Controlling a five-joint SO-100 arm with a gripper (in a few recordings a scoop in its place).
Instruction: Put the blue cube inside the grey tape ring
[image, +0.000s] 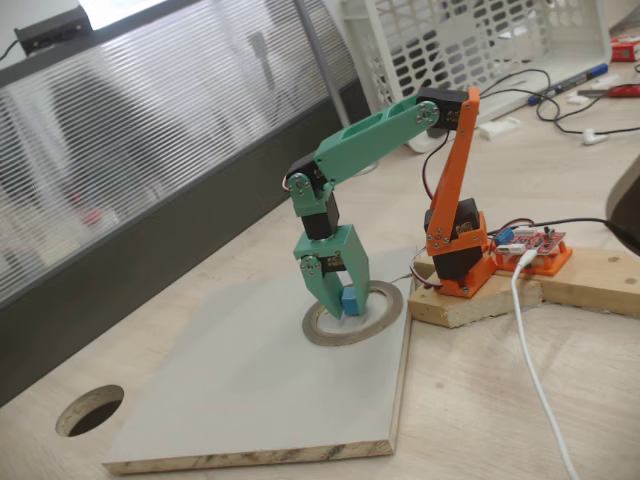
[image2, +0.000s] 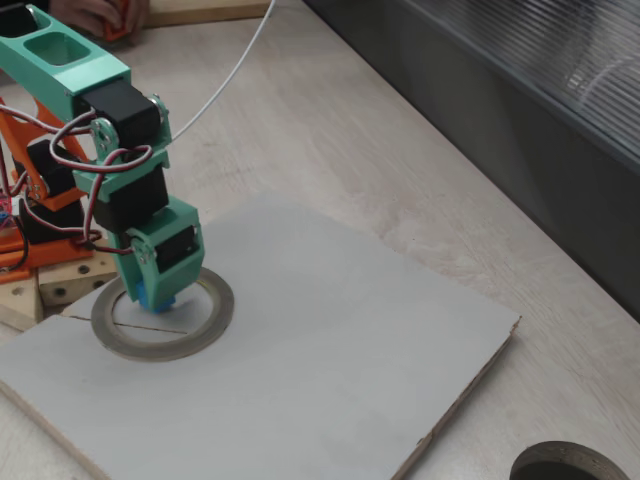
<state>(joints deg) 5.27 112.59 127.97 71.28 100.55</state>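
The green pincer (image: 340, 300) points straight down at frame centre in a fixed view, jaws pinching the blue cube (image: 349, 302) between their tips. The cube sits low over the opening of the grey tape ring (image: 385, 318), directly beneath the pincer; whether it touches the board (image: 250, 400) cannot be told. The ring lies flat on that board, on the counter (image: 480, 400). Judged: only release remains.

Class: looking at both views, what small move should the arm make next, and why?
Probably open the tool to release the blue cube. The cube, held between its fingers, already sits low inside the grey tape ring in both fixed views.
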